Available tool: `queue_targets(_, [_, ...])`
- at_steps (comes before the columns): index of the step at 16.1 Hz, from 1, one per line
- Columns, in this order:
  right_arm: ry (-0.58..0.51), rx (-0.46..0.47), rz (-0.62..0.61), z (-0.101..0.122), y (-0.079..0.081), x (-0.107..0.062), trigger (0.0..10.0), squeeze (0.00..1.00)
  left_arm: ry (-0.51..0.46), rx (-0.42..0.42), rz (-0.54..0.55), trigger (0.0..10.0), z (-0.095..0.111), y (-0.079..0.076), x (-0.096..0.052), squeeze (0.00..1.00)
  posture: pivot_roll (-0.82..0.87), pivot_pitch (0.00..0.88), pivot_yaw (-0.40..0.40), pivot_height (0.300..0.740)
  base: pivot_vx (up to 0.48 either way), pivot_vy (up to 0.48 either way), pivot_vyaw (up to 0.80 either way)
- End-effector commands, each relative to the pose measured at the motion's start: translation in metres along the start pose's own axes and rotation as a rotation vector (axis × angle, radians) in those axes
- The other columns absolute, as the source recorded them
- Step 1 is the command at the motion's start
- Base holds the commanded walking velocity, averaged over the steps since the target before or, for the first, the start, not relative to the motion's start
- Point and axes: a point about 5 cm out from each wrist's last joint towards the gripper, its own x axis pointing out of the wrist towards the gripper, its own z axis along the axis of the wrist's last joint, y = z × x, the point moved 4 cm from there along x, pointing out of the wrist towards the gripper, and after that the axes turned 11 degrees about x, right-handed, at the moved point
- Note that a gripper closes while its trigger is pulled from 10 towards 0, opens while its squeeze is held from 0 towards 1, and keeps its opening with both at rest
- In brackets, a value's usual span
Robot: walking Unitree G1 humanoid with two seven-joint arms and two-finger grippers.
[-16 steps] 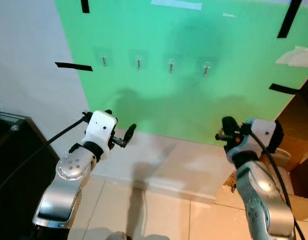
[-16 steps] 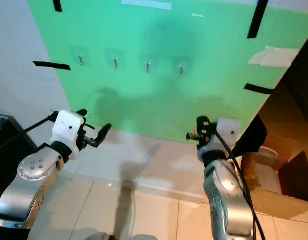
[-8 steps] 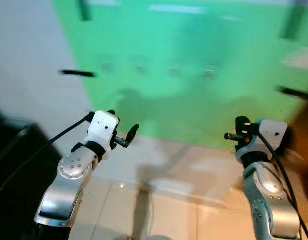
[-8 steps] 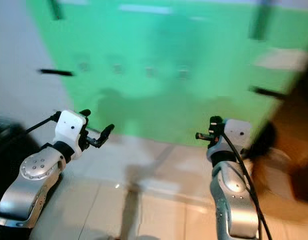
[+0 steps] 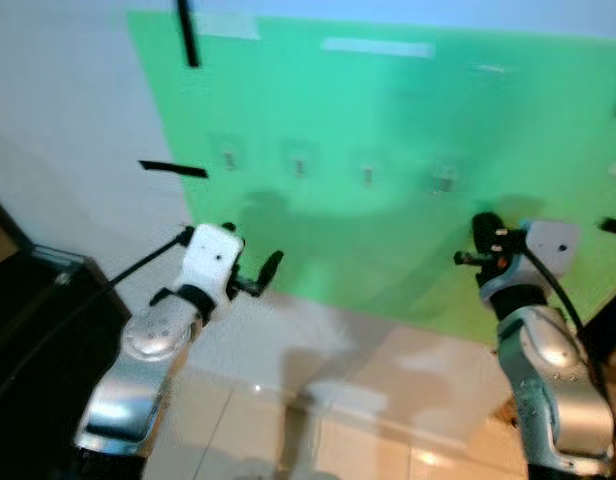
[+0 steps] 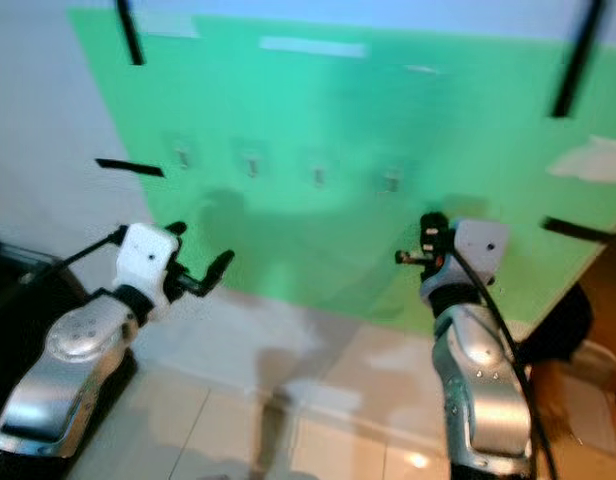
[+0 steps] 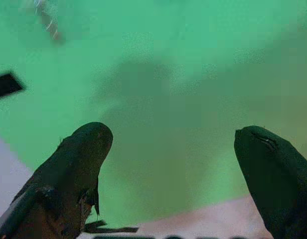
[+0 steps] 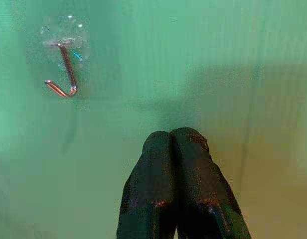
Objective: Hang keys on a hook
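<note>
A green panel (image 5: pixel 388 180) covers the wall ahead, and a row of four small hooks (image 5: pixel 367 175) runs across it at about the height of the robot's raised arms. Strips of black tape (image 5: pixel 173 169) mark the panel's edges. Both head views are somewhat blurred, so the hooks read there only as small pale marks.

The left gripper (image 5: pixel 270 268) is held out toward the lower left part of the panel, below the hooks. Its wrist view shows what the head views cannot — the two black fingers (image 7: pixel 81 159) stand well apart with bare green panel between them, and one hook (image 7: pixel 49 25) sits far off near a corner.

The right gripper (image 6: pixel 424 225) is raised near the panel, just below and to the right of the rightmost hook. In its wrist view the fingers (image 8: pixel 181 189) are pressed together, tip to tip, and a copper-coloured wire hook on a clear pad (image 8: pixel 64 69) shows sharply — close to the fingertips but apart from them. I cannot make out keys between the closed fingers or on any hook.

A dark cabinet (image 5: pixel 33 330) stands at the robot's left, and pale floor tiles (image 5: pixel 328 430) lie below the wall.
</note>
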Motion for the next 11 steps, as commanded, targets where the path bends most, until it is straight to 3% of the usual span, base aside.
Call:
queue_targets(1, [0.003,0.016,0.066,0.004,0.009,0.004,10.0,0.0,-0.027,0.004,-0.035,10.0,0.006,-0.004,0.002,0.0,-0.03,0.0,0.021,0.74,0.0,0.0,0.0])
queue_targets(4, [0.0,0.0,0.08,0.011,0.003,0.008,10.0,0.0,-0.069,-0.001,-0.112,10.0,0.015,-0.012,0.008,0.0,-0.03,0.0,0.013,0.74,0.0,0.0,0.0])
queue_targets(11, [-0.062,0.023,0.321,0.044,0.029,0.021,10.0,0.0,-0.148,-0.024,-0.401,10.0,0.031,-0.041,0.004,0.0,-0.04,0.0,-0.01,0.74,0.0,0.0,0.0])
